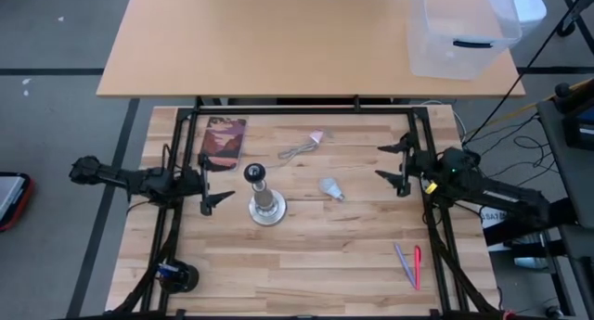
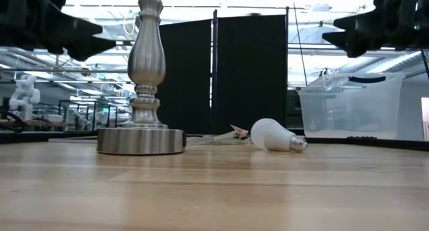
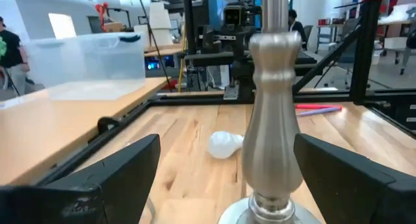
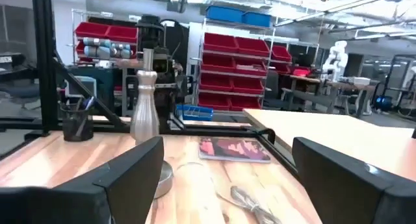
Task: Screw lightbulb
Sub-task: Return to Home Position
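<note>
The lightbulb (image 1: 331,188) lies on its side on the wooden table, right of the stand, its frosted globe (image 2: 270,134) toward the stand and its grey screw base (image 2: 298,144) pointing right. The silvery lamp stand (image 1: 265,205) sits upright on its round base (image 2: 141,140), its dark socket (image 1: 255,174) on top. My left gripper (image 1: 221,185) hovers open just left of the stand, pointing level at it; the left wrist view shows the stem (image 3: 273,120) between its fingers, farther off. My right gripper (image 1: 381,163) is open, above the table right of the bulb.
A patterned book (image 1: 224,142) lies far left of the stand, and a pink-tipped wrapper with a cord (image 1: 304,144) lies beyond the bulb. Two pens (image 1: 409,264) lie near right. A dark round object (image 1: 176,275) sits near left. A clear bin (image 1: 461,32) stands on the far table.
</note>
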You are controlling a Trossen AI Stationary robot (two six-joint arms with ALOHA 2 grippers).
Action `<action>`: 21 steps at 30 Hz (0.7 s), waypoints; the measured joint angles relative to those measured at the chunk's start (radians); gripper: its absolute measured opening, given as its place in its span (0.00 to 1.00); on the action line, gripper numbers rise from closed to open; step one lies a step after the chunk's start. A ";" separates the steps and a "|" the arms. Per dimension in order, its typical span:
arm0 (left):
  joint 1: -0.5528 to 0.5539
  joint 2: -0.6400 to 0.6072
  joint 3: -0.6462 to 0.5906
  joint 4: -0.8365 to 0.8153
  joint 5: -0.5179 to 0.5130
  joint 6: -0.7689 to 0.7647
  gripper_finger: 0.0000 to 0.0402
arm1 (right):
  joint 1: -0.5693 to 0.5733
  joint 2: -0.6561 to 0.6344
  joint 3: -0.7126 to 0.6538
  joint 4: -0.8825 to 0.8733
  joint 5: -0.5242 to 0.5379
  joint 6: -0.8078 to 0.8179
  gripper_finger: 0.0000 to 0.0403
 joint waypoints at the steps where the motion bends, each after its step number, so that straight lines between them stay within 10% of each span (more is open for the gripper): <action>1: 0.000 0.000 -0.013 0.011 0.000 -0.007 0.89 | 0.000 -0.004 -0.018 0.017 0.001 -0.005 0.83; 21: 0.000 0.000 -0.042 -0.027 -0.033 0.014 0.89 | 0.021 -0.037 -0.112 0.003 -0.002 -0.009 0.83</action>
